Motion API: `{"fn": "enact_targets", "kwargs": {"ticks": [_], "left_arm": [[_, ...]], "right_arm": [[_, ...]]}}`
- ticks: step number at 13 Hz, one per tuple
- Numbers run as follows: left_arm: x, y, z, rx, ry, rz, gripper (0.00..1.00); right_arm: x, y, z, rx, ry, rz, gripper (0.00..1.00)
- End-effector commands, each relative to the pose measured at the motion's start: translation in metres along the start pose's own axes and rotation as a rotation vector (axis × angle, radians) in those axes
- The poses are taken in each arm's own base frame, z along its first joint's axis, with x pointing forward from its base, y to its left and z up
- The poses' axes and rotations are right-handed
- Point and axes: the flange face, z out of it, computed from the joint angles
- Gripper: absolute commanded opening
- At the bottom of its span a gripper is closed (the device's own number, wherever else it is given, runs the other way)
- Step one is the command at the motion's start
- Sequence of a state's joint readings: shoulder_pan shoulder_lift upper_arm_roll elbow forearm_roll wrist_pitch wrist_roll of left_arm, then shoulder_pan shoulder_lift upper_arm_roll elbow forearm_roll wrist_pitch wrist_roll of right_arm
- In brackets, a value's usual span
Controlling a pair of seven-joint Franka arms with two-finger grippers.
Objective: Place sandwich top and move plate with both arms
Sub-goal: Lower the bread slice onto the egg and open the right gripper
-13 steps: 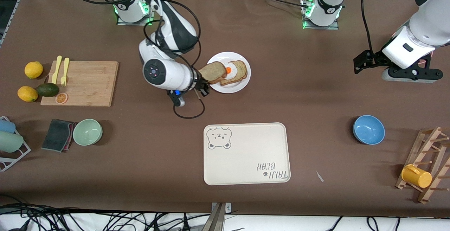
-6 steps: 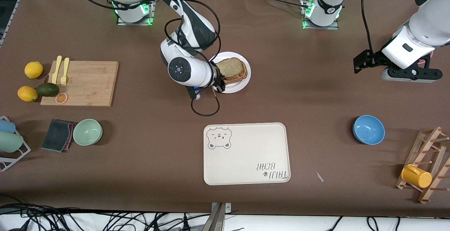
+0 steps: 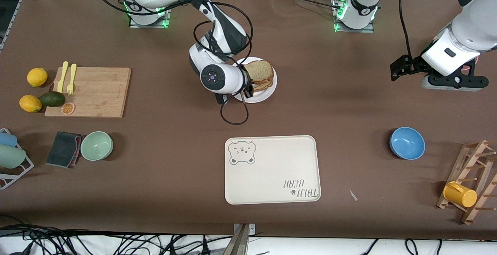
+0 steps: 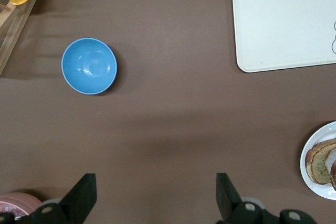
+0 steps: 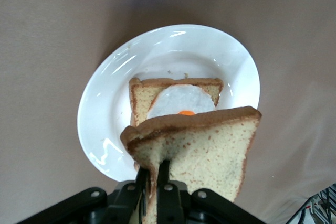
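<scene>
The sandwich top (image 3: pixel 259 70) is pinched by the right gripper (image 3: pixel 248 86), fingers pressed on its edge, above the egg slice (image 5: pixel 181 100) on the plate (image 3: pixel 268 92). The right arm bends down from its base over the plate. The left gripper (image 3: pixel 400 68) waits with fingers spread, over the left arm's end of the table.
</scene>
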State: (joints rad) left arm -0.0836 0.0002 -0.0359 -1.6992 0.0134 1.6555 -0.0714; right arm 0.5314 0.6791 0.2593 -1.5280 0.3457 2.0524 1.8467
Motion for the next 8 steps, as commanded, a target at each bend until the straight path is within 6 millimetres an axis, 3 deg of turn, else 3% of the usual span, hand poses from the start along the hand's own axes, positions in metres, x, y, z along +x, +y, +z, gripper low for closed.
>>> {"fn": "enact_targets", "kwargs": {"ticks": [1, 7, 8], "left_arm": [[0.003, 0.003, -0.006, -0.027, -0.006, -0.006, 1.00], [0.003, 0.004, -0.006, -0.027, -0.006, -0.003, 1.00], [0.003, 0.004, -0.006, -0.027, -0.006, -0.003, 1.00]], "right_arm": [[0.000, -0.008, 0.017, -0.004, 0.025, 0.003, 0.00], [-0.001, -0.006, 0.035, -0.004, 0.064, -0.019, 0.00], [-0.002, -0.004, 0.040, -0.001, 0.100, -0.045, 0.09]]}}
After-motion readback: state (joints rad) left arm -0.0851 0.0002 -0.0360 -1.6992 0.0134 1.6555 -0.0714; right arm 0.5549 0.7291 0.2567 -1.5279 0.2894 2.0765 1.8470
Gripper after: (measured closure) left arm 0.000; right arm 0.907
